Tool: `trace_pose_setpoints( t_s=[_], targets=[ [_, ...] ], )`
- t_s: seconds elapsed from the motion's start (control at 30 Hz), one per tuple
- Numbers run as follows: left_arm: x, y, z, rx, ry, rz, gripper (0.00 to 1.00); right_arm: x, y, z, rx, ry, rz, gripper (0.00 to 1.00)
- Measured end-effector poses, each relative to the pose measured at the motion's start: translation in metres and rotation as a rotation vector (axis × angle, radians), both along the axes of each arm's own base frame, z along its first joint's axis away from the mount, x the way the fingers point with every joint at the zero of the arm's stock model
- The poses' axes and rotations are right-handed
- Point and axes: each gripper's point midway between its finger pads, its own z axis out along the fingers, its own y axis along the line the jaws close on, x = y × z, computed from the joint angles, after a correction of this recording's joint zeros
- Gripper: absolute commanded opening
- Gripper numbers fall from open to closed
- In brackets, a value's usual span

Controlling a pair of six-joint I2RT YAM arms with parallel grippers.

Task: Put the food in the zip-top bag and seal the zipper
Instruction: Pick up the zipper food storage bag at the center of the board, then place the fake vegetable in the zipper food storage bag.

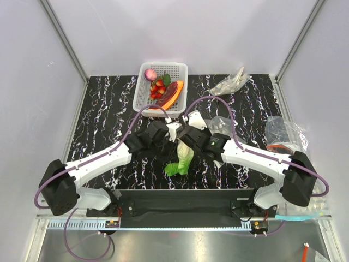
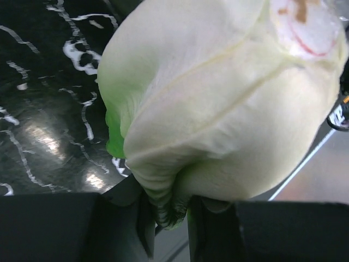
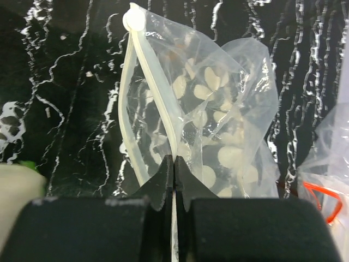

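Lettuce (image 2: 218, 109) pinched at wrinkled edge by left tool (image 2: 169, 214), narrow grip. Lettuce held on near side of basket (image 1: 139, 90), over tabletop (image 1: 103, 125). Right tool (image 3: 173, 170) squeezed tight on zipper (image 3: 146, 82) of zip-top bag (image 3: 218, 109). Bag spread out past tool tips. Bulb (image 1: 151, 75), berries (image 1: 158, 88) and long pieces (image 1: 172, 94) seen inside basket.
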Motion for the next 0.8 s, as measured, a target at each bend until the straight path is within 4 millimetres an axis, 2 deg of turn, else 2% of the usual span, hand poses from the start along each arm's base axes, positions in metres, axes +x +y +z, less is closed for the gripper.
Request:
trace_pose_setpoints(
  t_s=[0.13, 0.27, 0.4, 0.53, 0.8],
  targets=[
    [-0.005, -0.017, 0.009, -0.02, -0.004, -0.041, 0.02, -0.004, 0.009, -0.009, 0.033, 0.036, 0.039, 0.0],
    [-0.006, -0.026, 0.004, -0.023, 0.033, -0.049, 0.02, -0.009, 0.012, -0.008, 0.077, 0.056, 0.064, 0.0],
    [-0.005, -0.04, -0.012, -0.018, 0.086, -0.062, 0.02, -0.012, 0.02, 0.002, 0.146, 0.05, 0.097, 0.0],
    [-0.005, -0.047, -0.027, -0.006, 0.124, -0.064, 0.01, -0.014, 0.02, 0.013, 0.183, 0.033, 0.104, 0.0],
    [-0.002, -0.057, -0.028, -0.038, 0.133, -0.064, 0.01, -0.018, 0.021, 0.027, 0.233, 0.023, 0.135, 0.0]
  ],
)
